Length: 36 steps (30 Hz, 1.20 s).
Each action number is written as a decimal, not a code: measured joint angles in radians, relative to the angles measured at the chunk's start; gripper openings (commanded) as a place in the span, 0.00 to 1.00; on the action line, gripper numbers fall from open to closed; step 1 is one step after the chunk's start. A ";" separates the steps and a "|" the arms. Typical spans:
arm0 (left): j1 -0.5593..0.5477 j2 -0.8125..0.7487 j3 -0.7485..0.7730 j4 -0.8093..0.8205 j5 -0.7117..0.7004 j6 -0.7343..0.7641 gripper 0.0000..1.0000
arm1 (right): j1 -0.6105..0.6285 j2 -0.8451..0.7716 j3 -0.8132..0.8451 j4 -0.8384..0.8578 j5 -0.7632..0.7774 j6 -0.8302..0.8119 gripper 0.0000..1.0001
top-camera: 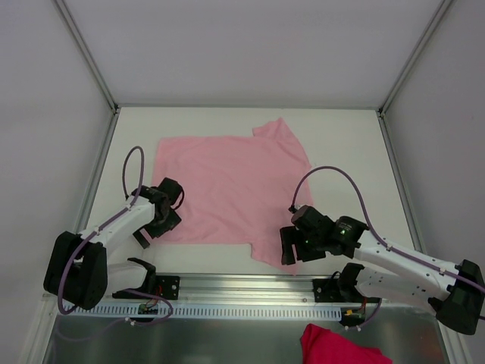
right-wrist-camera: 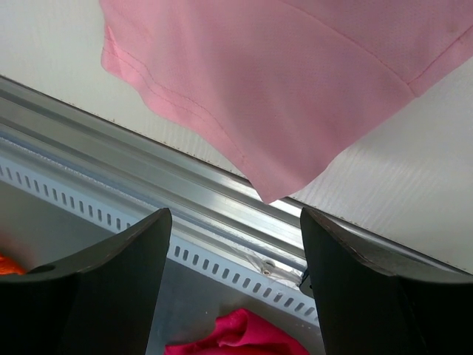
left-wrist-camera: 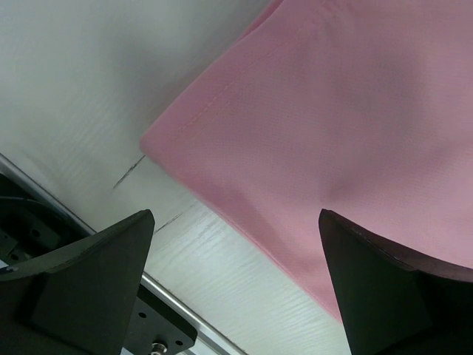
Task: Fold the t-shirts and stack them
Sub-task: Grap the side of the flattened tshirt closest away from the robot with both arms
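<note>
scene: white tabletop inside a white-walled cell, metal rail along its near edge, two arms mounted on the rail
t-shirt: one pale pink shirt, no print, spread flat on the tabletop just beyond the rail, across the middle of the rail's length
t-shirt layout: straight edge towards the rail's left end, both sleeves towards the right end; one sleeve on the side far from the rail, the other reaching almost to the rail
left end effector: just beyond the rail near its left end, at the shirt's near left corner
left end effector state: jaws spread wide, nothing between them, no hold on the fabric
left wrist view: shirt corner lies on bare tabletop ahead of the end effector; left dark finger clear of the cloth, right one over it
right end effector: just beyond the rail, right of its middle, beside the near sleeve
right end effector state: jaws well apart, nothing gripped
right wrist view: sleeve tip points at the rail and lies on the tabletop edge; end effector hovers just beyond the rail, fingers not on the fabric
contact with shirt, top view: cannot tell for either arm
other: crumpled red cloth on the near side of the rail, towards its right end, also seen low in the right wrist view
</note>
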 measured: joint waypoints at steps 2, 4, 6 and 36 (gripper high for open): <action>0.002 0.001 0.012 0.011 -0.006 0.000 0.96 | 0.000 -0.003 -0.018 0.018 -0.006 0.000 0.75; 0.014 0.002 0.014 0.027 -0.006 0.000 0.95 | 0.000 -0.008 -0.036 0.027 -0.011 -0.001 0.75; 0.058 0.000 0.008 0.053 0.008 0.003 0.95 | 0.000 -0.012 -0.051 0.026 -0.014 -0.004 0.76; 0.343 -0.095 -0.071 0.143 0.047 0.085 0.64 | 0.000 0.005 -0.071 0.042 -0.033 -0.008 0.76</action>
